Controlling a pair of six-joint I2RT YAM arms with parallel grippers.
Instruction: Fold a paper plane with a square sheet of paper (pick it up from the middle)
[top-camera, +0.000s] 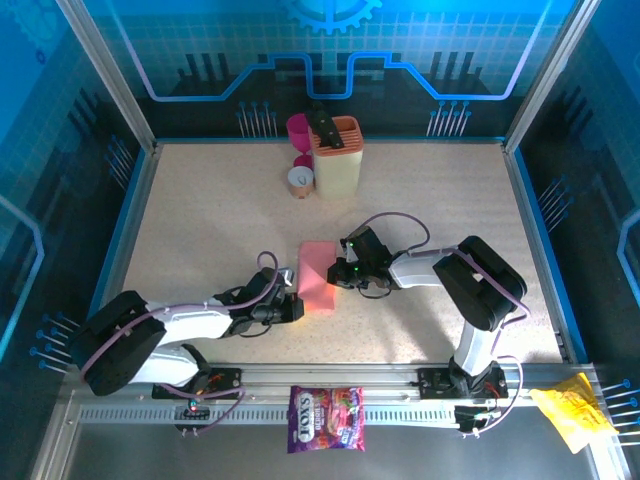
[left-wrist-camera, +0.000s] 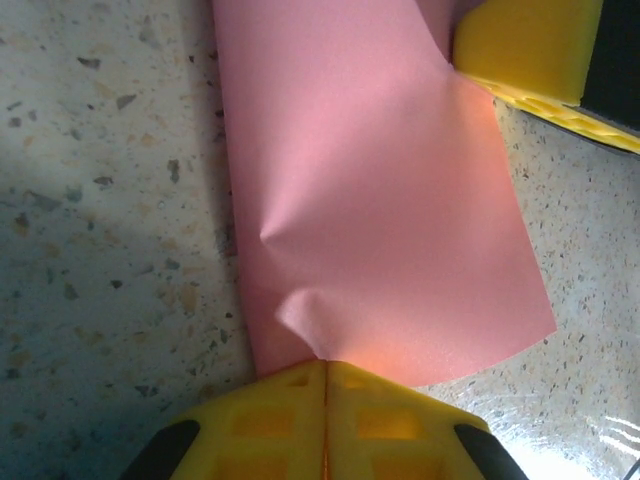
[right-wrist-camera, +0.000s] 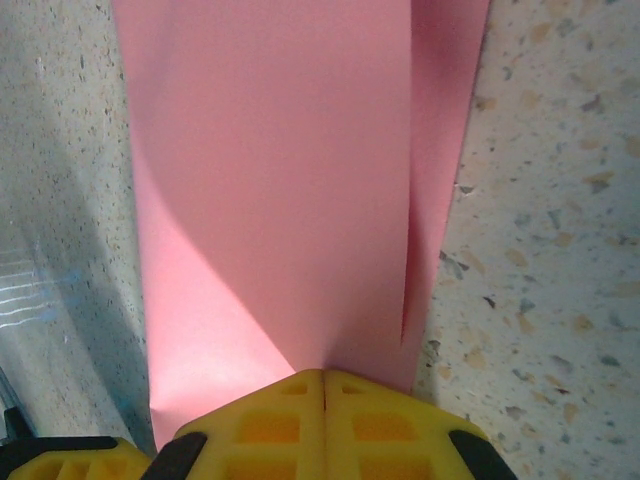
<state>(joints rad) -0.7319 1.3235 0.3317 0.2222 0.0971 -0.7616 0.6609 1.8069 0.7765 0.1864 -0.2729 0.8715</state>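
The square sheet of paper (top-camera: 318, 274) is salmon pink and lies folded over into a narrow double layer on the speckled table (top-camera: 200, 220). My left gripper (top-camera: 297, 306) is shut on its near end; in the left wrist view the yellow fingertips (left-wrist-camera: 290, 400) pinch the sheet of paper (left-wrist-camera: 370, 190), which puckers at the grip. My right gripper (top-camera: 338, 272) is shut on the opposite edge; in the right wrist view the paper (right-wrist-camera: 270, 180) runs away from the closed right gripper (right-wrist-camera: 323, 375), its top layer ending short of the lower one. There is no finished paper plane in view.
A cream holder with an orange top (top-camera: 336, 155), a magenta cup (top-camera: 298, 128) and a small round container (top-camera: 299, 179) stand at the back. A purple candy bag (top-camera: 326, 418) and a yellow packet (top-camera: 572, 415) lie on the front rail. Glass walls enclose the table.
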